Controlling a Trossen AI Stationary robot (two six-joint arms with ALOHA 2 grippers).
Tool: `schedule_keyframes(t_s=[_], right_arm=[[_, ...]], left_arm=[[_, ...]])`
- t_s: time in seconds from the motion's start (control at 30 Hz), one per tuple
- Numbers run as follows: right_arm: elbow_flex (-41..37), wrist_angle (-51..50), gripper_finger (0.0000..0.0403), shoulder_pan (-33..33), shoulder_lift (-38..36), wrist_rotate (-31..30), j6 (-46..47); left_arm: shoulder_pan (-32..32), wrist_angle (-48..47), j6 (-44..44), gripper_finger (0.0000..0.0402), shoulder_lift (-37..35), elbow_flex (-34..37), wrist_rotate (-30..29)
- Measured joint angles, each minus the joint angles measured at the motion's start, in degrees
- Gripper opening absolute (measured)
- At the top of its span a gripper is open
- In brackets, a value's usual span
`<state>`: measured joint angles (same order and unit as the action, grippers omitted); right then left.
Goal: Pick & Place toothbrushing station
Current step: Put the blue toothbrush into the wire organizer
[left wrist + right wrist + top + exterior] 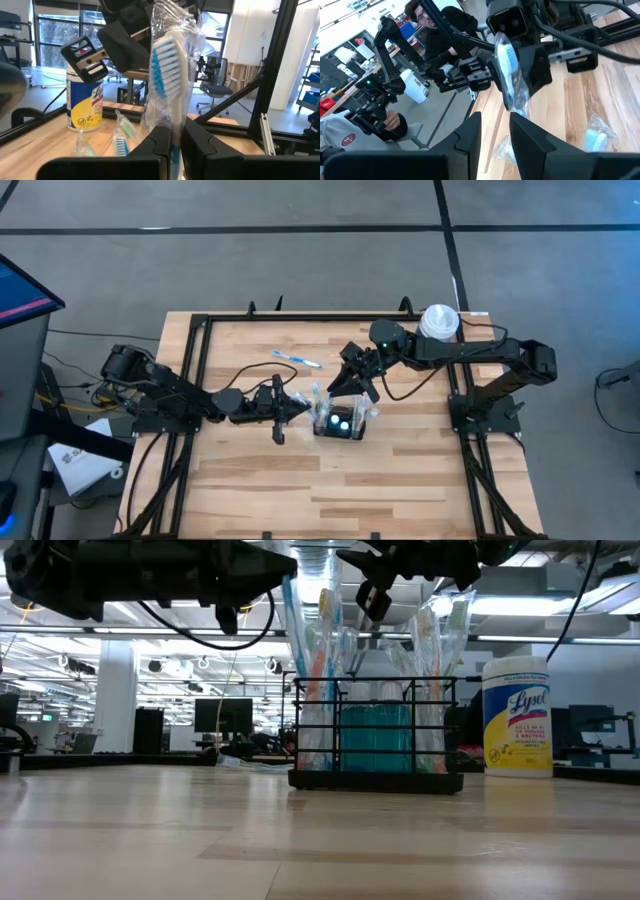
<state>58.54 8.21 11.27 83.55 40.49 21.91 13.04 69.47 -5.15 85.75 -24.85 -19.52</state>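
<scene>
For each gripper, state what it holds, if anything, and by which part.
Left gripper pinches a plastic-wrapped blue-and-white toothbrush by its handle, below the bristles. Right gripper is open, holding nothing.

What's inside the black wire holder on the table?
The holder has wrapped toothbrushes standing upright and two teal containers in the middle; wrappers blur the exact brush count.

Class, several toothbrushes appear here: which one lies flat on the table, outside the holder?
The blue-and-white toothbrush lying alone on the wood behind the black holder; the others stand upright in it.
</scene>
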Motion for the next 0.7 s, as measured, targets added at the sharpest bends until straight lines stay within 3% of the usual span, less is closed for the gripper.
schedule_keyframes(t_s=[0.7], right_arm=[[0.0, 0.1, 0.0093, 0.0, 0.0, 0.0, -1.5]], left_arm=[[-0.4, 0.2, -1.3, 0.0012, 6.3, -1.1, 0.1]])
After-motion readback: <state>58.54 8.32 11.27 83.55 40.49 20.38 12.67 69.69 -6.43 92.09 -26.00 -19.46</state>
